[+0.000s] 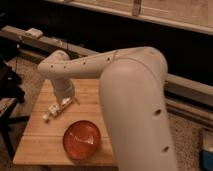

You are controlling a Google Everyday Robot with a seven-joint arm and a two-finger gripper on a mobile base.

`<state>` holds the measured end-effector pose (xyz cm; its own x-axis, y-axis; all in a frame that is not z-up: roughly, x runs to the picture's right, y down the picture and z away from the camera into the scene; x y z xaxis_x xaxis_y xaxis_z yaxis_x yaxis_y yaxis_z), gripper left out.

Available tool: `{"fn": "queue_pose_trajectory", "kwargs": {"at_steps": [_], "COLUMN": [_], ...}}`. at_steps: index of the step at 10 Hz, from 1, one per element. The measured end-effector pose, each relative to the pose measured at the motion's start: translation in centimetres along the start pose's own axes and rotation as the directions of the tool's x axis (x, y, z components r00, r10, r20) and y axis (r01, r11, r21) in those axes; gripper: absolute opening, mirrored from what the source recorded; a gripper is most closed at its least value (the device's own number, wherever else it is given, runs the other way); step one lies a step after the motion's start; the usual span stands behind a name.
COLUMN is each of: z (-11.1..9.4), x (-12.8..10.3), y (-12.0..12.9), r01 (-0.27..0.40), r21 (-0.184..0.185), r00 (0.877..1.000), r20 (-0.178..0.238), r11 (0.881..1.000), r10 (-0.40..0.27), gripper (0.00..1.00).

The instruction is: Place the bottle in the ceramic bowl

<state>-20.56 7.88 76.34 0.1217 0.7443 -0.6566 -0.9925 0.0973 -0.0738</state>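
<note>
While the bulky white arm [131, 85] bends in from the right and stretches leftward over the wooden tabletop [40, 142], its tool [66, 103] points down at the left-centre of the boards, right at the upper right end of the bottle [53, 112]. The tool is spread, not pressed together or pinching the bottle. The bottle is small, slim and white, and it lies on its side on the tabletop, slanting from the tool down toward the left edge. It is outside the ceramic bowl [82, 140] and set apart from it by a strip of bare wood. The ceramic bowl is round, glossy and red-orange. It sits upright near the front edge of the tabletop, below and to the right of the bottle, fully in view just left of the arm's big forward segment. Behind the tabletop a long pale ledge [187, 86] runs across the scene, with a small white object [34, 33] resting on it at the far left, and speckled floor [196, 121] shows at the right.
</note>
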Motion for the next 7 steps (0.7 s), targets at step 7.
{"fn": "queue_pose_trajectory", "kwargs": {"at_steps": [7], "z": [4.3], "x": [-5.8], "y": [4.5], "r01": [-0.135], "r21": [-0.011], "r00": [0.989], "r20": [0.056], "r11": [0.991], "r10": [0.135], "gripper": [0.65]}}
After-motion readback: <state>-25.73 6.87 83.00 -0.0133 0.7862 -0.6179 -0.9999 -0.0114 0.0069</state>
